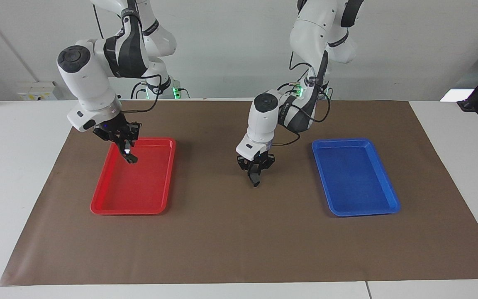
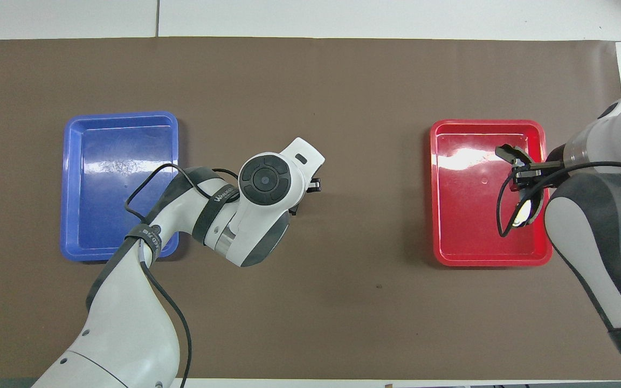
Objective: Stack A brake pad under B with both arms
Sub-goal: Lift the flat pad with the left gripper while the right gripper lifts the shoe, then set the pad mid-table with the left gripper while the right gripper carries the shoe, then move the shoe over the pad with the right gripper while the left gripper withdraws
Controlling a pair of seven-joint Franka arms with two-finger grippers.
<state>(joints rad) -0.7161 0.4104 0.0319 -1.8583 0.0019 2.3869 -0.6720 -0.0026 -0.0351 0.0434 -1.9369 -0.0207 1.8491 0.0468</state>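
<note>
Brown paper mat (image 1: 222, 249) covers your white desk (image 1: 15, 166). Clock positions are read from the mat's centre in the overhead view. Blue tray (image 1: 363, 214) lies at 9 o'clock, toward the left arm's end. Red tray (image 1: 131, 212) lies at 3 o'clock, toward the right arm's end.

Your right gripper (image 1: 125, 146) hangs over the red tray, fingers clenched on B (image 1: 130, 158), a thin dark piece with a silvery end, clear of the tray floor. Your left gripper (image 1: 255, 172) sits low over bare mat near centre, between the trays. Its fingers are grasping A brake pad (image 1: 256, 181), a short dark grey piece pointing downward.
</note>
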